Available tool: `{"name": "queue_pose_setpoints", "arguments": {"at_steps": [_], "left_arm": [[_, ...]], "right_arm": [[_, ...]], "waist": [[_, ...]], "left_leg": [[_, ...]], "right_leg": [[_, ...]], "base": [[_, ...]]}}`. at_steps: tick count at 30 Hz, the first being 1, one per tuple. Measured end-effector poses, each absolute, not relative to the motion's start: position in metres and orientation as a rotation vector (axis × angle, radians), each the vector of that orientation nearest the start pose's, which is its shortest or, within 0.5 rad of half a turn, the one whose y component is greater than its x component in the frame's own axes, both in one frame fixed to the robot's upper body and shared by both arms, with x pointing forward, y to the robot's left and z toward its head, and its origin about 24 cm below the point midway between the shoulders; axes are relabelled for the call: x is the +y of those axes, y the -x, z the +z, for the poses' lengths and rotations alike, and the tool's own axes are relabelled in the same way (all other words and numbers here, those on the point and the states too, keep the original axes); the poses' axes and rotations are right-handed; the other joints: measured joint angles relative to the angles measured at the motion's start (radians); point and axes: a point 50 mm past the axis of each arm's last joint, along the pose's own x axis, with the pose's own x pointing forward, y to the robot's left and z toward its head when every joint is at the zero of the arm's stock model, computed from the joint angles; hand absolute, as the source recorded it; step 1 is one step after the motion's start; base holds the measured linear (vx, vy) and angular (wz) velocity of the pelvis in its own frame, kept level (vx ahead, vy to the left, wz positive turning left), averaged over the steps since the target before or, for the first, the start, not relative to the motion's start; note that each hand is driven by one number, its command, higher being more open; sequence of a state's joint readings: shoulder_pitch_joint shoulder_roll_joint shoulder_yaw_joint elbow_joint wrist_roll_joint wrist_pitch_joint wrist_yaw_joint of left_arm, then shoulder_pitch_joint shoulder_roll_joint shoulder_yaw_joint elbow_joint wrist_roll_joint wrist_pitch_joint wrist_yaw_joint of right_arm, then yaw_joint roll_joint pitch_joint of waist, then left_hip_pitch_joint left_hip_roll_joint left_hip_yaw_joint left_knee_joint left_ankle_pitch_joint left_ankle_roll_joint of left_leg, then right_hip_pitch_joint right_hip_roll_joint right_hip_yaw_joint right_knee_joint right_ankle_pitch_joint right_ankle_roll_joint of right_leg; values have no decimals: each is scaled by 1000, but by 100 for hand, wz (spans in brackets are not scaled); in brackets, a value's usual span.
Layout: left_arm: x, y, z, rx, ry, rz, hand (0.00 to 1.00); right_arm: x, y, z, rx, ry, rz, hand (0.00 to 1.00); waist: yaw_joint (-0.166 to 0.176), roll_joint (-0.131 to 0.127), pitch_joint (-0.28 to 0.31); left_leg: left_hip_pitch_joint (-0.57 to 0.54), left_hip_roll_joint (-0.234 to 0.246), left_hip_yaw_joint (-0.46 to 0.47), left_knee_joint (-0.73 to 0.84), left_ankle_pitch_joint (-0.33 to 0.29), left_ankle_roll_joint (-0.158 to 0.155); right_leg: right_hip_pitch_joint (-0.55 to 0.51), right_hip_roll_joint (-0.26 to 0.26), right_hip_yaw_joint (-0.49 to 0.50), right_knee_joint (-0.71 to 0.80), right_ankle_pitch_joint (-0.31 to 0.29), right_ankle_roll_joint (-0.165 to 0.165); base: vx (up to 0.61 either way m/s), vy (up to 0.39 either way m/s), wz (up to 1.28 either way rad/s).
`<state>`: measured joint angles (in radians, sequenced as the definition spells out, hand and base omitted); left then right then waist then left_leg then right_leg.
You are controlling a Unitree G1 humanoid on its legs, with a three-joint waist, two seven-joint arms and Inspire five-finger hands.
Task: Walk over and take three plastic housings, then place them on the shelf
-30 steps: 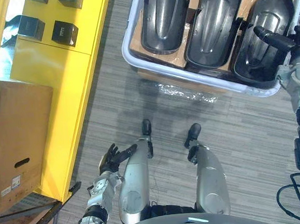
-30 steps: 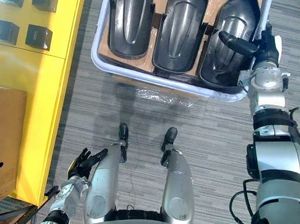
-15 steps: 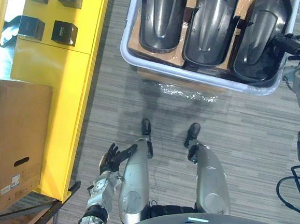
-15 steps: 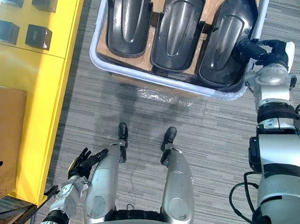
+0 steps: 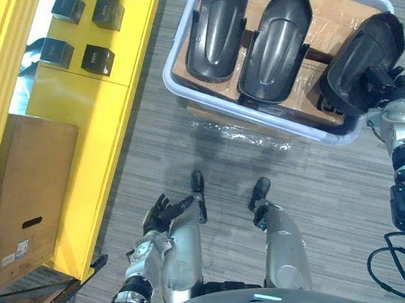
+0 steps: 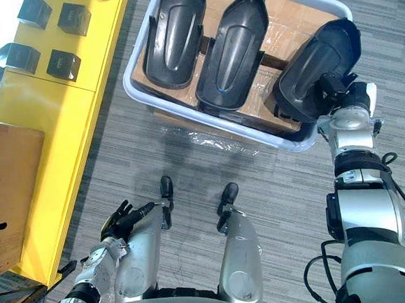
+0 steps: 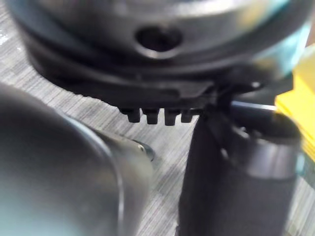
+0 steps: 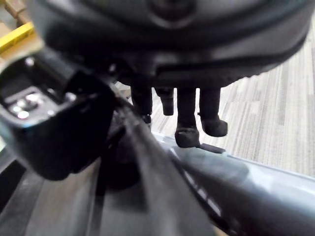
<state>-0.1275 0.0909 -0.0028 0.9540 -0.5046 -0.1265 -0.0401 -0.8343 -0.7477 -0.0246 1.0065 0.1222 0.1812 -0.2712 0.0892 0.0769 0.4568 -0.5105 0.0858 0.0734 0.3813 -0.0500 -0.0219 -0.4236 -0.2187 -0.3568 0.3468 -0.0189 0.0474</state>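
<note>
Pinches with curled fingers (image 8: 187, 118) and thumb of the right hand (image 6: 336, 88) the edge of the rightmost plastic housing (image 6: 318, 61). Holds it tipped up at the right end of the white tray (image 6: 131, 83), beside two flat-lying housings (image 6: 174, 34). Hangs the left hand (image 5: 164, 212) low, fingers loosely spread, empty.

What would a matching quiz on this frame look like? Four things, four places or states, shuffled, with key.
Things:
1. right-end housing
2. left hand
3. cardboard box
4. small black boxes

Places or states:
A. on the yellow shelf
B. open, low by the robot's left side
C. tipped up in the white tray, right hand shut on it
D. on the yellow shelf, at the eye views' left edge

Pairs: 1-C, 2-B, 3-D, 4-A
</note>
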Motion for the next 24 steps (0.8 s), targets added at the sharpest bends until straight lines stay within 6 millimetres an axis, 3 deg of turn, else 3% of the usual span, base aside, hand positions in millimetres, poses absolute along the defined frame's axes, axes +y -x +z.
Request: {"name": "queue_pose_setpoints", "arguments": {"at_steps": [5,8,10,13,16,19,24], "left_arm": [[181,-203,-115,683,388,215,100],[186,-203,-114,675,409,238,100],[193,-203,-112,661,398,250,100],[199,-203,-107,615,423,272,100],[202,-211,-88,488,427,271,100],[210,-222,-59,342,389,285,100],[220,-259,10,55,343,224,100]], "right_arm": [[-362,-344,168,99,490,-729,0],[-355,-343,174,17,540,-733,0],[-349,-340,171,-26,527,-751,0],[-352,-331,166,-40,534,-784,0],[-357,-315,161,-66,594,-832,0],[-344,-303,150,-104,683,-825,0],[-321,-292,122,-87,827,-758,0]], "waist": [[0,-7,2],[-3,-30,0],[-12,-64,0],[-13,-91,-11],[-19,-113,-31],[-43,-136,-85],[-66,-149,-187]], "left_leg": [[31,14,7,2,-1,-2],[72,31,18,-5,-8,-11],[126,36,23,-34,-8,-14],[173,39,35,-63,-7,-19],[237,36,53,-114,-6,-20],[285,30,72,-154,-6,-22],[363,23,114,-185,-8,-26]], "right_leg": [[37,13,-3,-11,0,0],[83,32,-2,-39,1,0],[131,45,5,-70,3,1],[176,57,10,-116,17,3],[242,72,21,-194,44,9],[286,81,34,-253,59,17],[367,81,52,-326,77,29]], "base": [[-8,-4,-1],[19,-22,-9],[47,-19,-9],[70,-13,-11],[114,6,-13],[169,10,-16],[143,26,-13]]}}
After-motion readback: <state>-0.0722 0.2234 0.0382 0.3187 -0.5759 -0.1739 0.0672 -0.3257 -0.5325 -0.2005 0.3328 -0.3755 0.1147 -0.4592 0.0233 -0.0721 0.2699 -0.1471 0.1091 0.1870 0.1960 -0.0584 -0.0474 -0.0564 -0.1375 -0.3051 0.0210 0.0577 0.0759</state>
